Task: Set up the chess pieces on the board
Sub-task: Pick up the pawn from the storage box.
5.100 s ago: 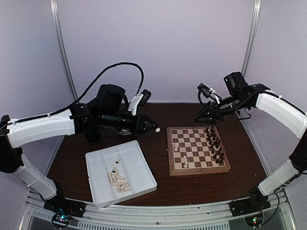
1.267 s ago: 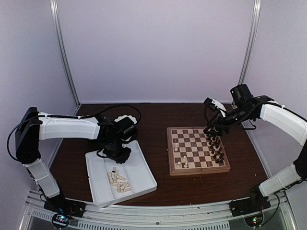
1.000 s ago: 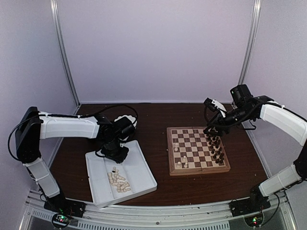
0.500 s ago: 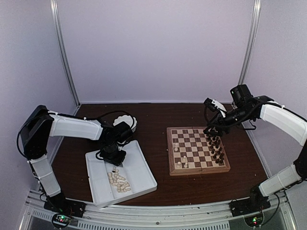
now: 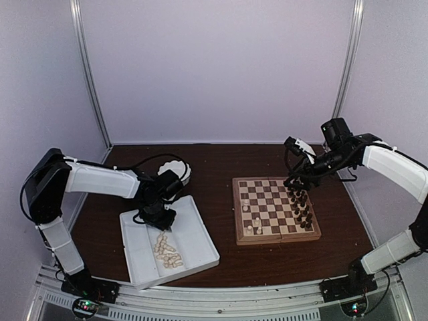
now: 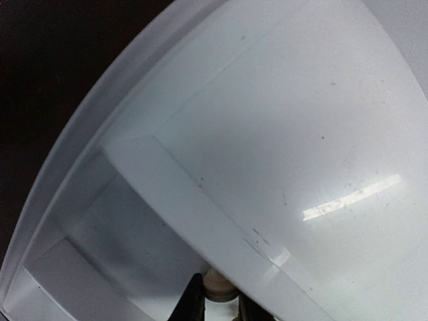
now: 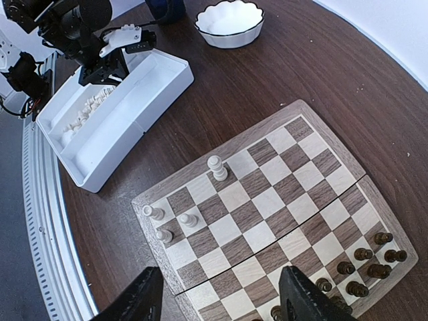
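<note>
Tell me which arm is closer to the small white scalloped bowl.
Left. The left arm has its jaws in the white plastic tray beside the bowl; the right arm hovers over the wooden chessboard, farther off.

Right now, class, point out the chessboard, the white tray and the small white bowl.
chessboard point(image 5: 273, 208), top view, bare middle squares.
white tray point(image 5: 195, 237), top view, bare floor of its right compartment.
white bowl point(image 7: 231, 39), right wrist view, its near outer wall.

Dark wooden table point(image 5: 221, 160) — bearing the board point(image 5: 274, 207), a white tray point(image 5: 192, 233), a white bowl point(image 7: 231, 19).
</note>
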Robot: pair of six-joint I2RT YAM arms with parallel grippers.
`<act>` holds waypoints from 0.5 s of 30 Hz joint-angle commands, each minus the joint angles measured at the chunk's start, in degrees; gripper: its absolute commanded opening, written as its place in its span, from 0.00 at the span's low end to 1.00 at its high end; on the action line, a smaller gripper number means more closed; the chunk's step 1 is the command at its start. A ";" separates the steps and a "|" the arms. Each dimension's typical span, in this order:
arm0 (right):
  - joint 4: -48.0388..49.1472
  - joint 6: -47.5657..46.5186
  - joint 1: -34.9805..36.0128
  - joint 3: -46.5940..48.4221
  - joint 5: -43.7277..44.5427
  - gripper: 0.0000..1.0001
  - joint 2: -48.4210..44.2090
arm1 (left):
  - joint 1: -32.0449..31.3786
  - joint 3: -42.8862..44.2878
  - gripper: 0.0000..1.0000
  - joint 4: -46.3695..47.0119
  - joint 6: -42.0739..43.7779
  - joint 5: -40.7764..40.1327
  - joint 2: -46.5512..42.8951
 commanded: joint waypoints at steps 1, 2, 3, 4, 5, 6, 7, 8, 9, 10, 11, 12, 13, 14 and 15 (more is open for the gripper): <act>-0.25 -0.18 0.30 -0.39 -0.56 0.63 -0.30 | 0.21 -3.31 0.15 4.75 1.08 -1.07 -2.77; -0.21 -0.16 0.30 -0.34 -0.66 0.63 -0.24 | 0.16 -3.62 0.15 4.49 1.68 -0.85 -4.31; -0.38 -0.16 0.30 -0.19 -0.81 0.63 -0.15 | 0.13 -4.15 0.14 4.34 2.31 -0.63 -6.30; -0.58 -0.16 0.30 0.10 -0.97 0.63 -0.07 | 0.12 -4.84 0.14 4.50 2.88 -0.47 -8.50; -0.73 -0.16 0.30 0.44 -1.11 0.63 0.03 | 0.12 -5.80 0.14 5.07 3.82 -0.13 -10.89; -0.97 -0.12 0.34 1.11 -1.44 0.63 0.09 | 0.12 -7.39 0.14 6.04 4.94 0.33 -14.46; -1.38 -0.08 0.30 1.66 -1.96 0.63 0.24 | 0.12 -8.76 0.13 7.16 6.16 0.78 -17.17; -1.68 -0.01 0.34 2.29 -2.63 0.63 0.41 | 0.12 -10.15 0.13 8.37 7.22 0.98 -19.72; -1.87 0.33 0.49 2.93 -3.20 0.62 0.72 | 0.12 -11.56 0.13 9.76 8.37 1.24 -22.35; -1.81 0.85 0.77 3.43 -3.86 0.62 1.13 | 0.12 -13.10 0.13 11.18 9.71 1.97 -24.68; -1.81 1.21 1.33 4.08 -4.43 0.62 1.78 | 0.05 -14.64 0.14 13.05 11.79 3.25 -27.14; -2.02 1.43 2.64 4.95 -4.69 0.62 2.63 | 0.08 -16.45 0.14 16.35 13.32 4.59 -29.69; -2.75 1.50 4.05 6.14 -4.53 0.62 3.58 | -0.04 -18.43 0.15 18.49 14.54 5.63 -32.15; -3.83 1.50 5.87 7.76 -4.43 0.62 4.97 | -0.05 -19.86 0.15 20.53 15.30 6.51 -34.62; -5.28 1.46 7.74 9.61 -4.47 0.62 6.35 | -0.13 -21.02 0.15 22.31 15.81 7.72 -36.67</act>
